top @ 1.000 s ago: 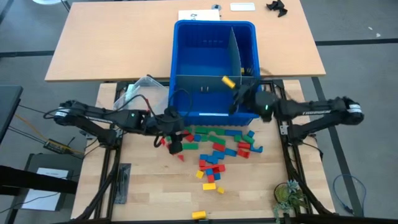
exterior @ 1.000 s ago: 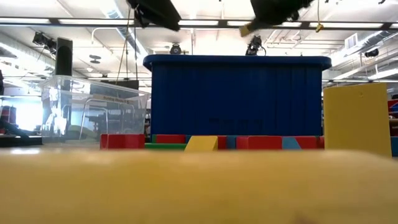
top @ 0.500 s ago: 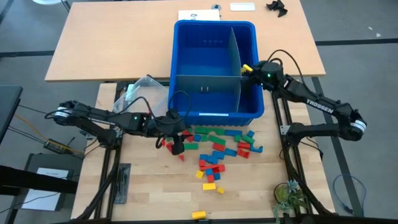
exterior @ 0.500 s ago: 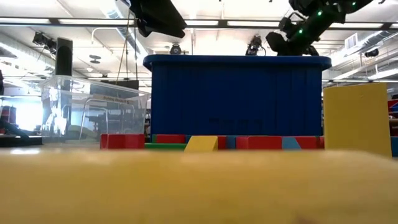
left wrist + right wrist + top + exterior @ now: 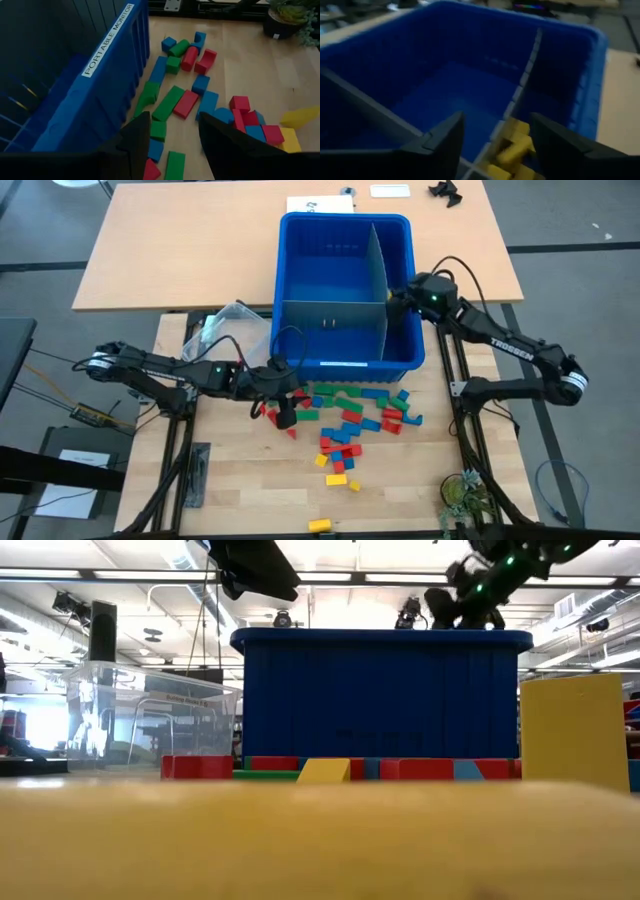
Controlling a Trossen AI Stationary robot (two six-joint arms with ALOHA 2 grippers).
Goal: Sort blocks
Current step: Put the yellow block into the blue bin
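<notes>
Wooden table [image 5: 230, 480] carries our blocks [image 5: 350, 420], scattered in front of the blue bin [image 5: 345, 230]. Our right hand [image 5: 398, 297] hangs over the bin's right compartment, fingers apart and empty, yellow blocks [image 5: 512, 147] lying below: we judge the drop done. Our left hand [image 5: 283, 412], fingers apart, waits over the pile; next it must close on one block.

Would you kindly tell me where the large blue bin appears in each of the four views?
High view: blue bin at top centre.
Low view: centre, behind the blocks.
Left wrist view: along the picture's left side.
Right wrist view: fills the frame, yellow blocks inside.
Shared landmark: its blue rim.
</notes>
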